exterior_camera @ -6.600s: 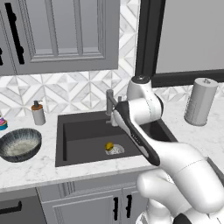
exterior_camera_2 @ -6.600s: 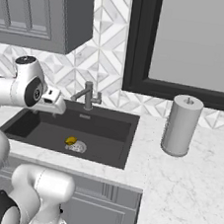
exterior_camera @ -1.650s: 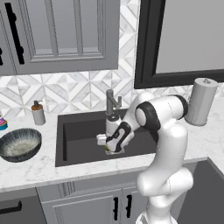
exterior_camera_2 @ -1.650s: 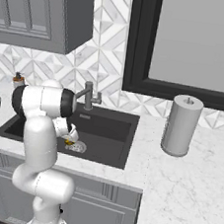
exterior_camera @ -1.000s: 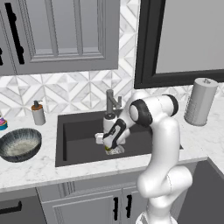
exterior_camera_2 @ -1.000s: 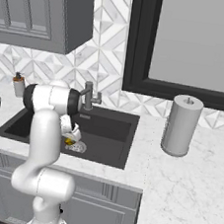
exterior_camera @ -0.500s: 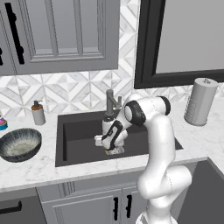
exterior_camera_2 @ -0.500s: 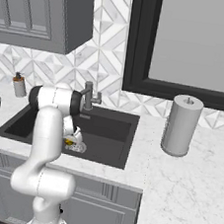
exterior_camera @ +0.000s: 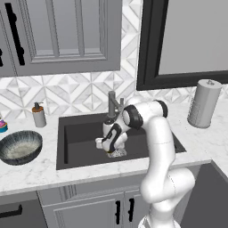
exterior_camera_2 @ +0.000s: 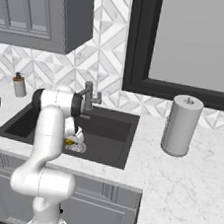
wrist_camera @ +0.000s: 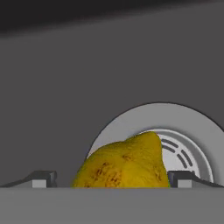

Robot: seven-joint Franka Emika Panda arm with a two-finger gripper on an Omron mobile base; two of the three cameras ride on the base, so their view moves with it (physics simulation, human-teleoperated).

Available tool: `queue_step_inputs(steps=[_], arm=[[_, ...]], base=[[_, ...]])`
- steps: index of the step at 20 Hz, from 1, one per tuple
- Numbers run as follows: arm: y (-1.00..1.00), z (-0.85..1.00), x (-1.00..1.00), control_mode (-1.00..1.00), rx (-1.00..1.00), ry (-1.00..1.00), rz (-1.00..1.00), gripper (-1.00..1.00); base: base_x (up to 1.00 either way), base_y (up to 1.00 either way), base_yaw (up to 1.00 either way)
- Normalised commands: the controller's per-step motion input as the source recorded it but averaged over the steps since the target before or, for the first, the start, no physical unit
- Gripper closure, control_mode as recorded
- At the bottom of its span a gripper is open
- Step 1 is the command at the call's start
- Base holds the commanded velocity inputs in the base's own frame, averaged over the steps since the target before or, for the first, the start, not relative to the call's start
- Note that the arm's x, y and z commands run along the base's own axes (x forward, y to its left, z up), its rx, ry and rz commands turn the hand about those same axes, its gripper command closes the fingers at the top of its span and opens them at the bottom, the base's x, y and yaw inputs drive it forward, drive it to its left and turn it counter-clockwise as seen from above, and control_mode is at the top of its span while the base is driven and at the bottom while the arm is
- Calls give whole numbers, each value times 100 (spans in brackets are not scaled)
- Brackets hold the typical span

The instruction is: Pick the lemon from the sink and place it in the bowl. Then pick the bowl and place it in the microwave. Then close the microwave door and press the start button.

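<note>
Your gripper (wrist_camera: 111, 181) is down in the sink (exterior_camera: 80, 136), with the jaws spread wide on either side of the lemon (wrist_camera: 123, 162) and nothing grasped yet. In the hand view the fruit sits between the two fingertips (wrist_camera: 41, 178), resting on the round silver drain (wrist_camera: 186, 131). It looks about centred between them, perhaps a touch toward one side.

For a clean pick, hold the hand level and clench slowly, so both tips meet the rind at about the same time and the round fruit does not squirt sideways across the drain. Judging by how much of the lemon rises above the tips, you seem low enough; going deeper risks scraping the basin floor. Once it is gripped, lift straight up clear of the rim and mind the faucet (exterior_camera: 112, 103) just behind the arm before you swing.

The bowl (exterior_camera: 20, 147) waits on the worktop (exterior_camera: 44, 171) to the left of the sink, near the soap bottle (exterior_camera: 39, 116), so carry the fruit that way.
</note>
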Motion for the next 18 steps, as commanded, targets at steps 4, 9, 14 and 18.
queue_step_inputs(steps=[4,9,14,18], arm=[[0,-38,1,-100,-1,4,0,100],[17,-21,-5,-100,-2,1,-1,100],[38,19,-54,-100,0,-7,0,100],[50,86,-37,-100,0,-21,0,100]], base=[[0,0,0],[0,0,0],[0,0,0],[0,0,0]])
